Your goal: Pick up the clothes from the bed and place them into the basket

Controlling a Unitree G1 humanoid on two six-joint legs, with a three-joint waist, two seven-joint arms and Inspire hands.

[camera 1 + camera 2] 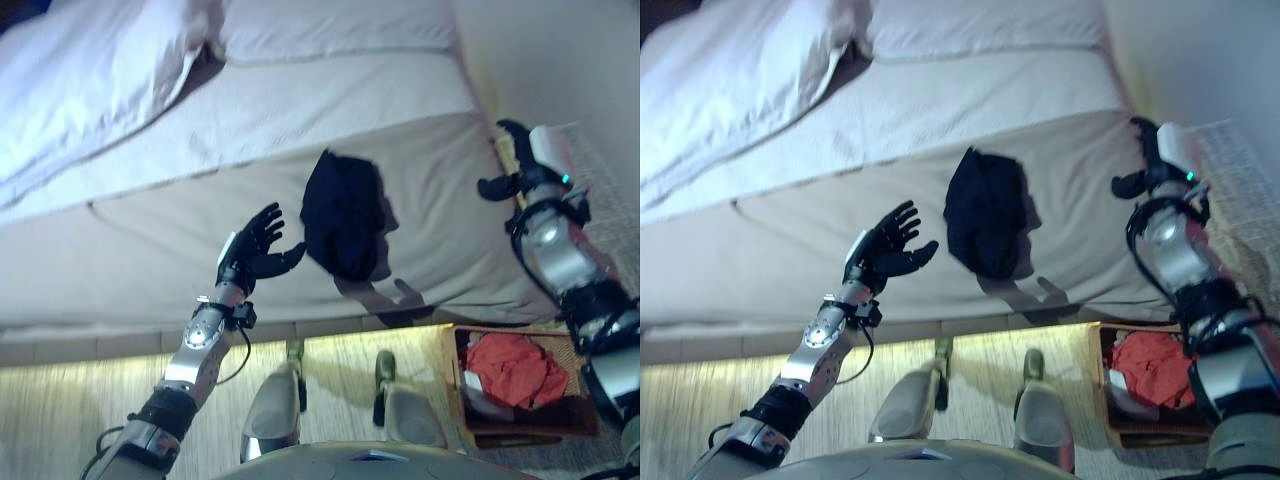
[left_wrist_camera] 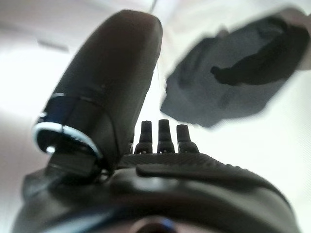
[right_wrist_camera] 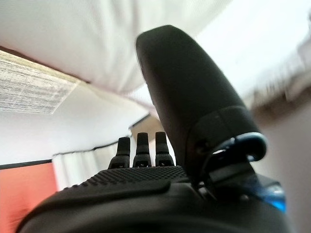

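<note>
1. The dark garment (image 1: pixel 343 212) lies bunched on the bed (image 1: pixel 150 240), near the edge that faces me, with bare sheet all round it. Its long axis runs roughly from the pillow (image 1: pixel 90 70) side down toward the bed's edge, and it looks widest in the lower half.

2. My left hand (image 1: pixel 255 248) hangs over the bed just to the left of the garment, apart from it. Its fingers (image 2: pixel 159 136) are spread and relaxed, holding nothing, and the palm faces toward the cloth. In the left wrist view the garment shows just past my fingertips, so it lies ahead of the hand and to the right.

3. My right hand (image 1: pixel 515 160) is up at the bed's right corner, well apart from the garment. Its fingers (image 3: pixel 137 148) look straight and hold nothing.

4. The left hand is clearly the nearer one, but I judge the grasp is the right hand's job: a move left and down onto the cloth, closing across the short axis at the thick lower part.

5. The basket (image 1: pixel 455 400) stands on the floor (image 1: pixel 100 400) below the bed's right end, under my right arm, with red cloth (image 1: pixel 515 368) already inside. It lies on the far side of the garment from my left hand, so the right hand's carry need not cross my front.

6. The garment is still to be picked up; the risk I see is catching the sheet along with it.
</note>
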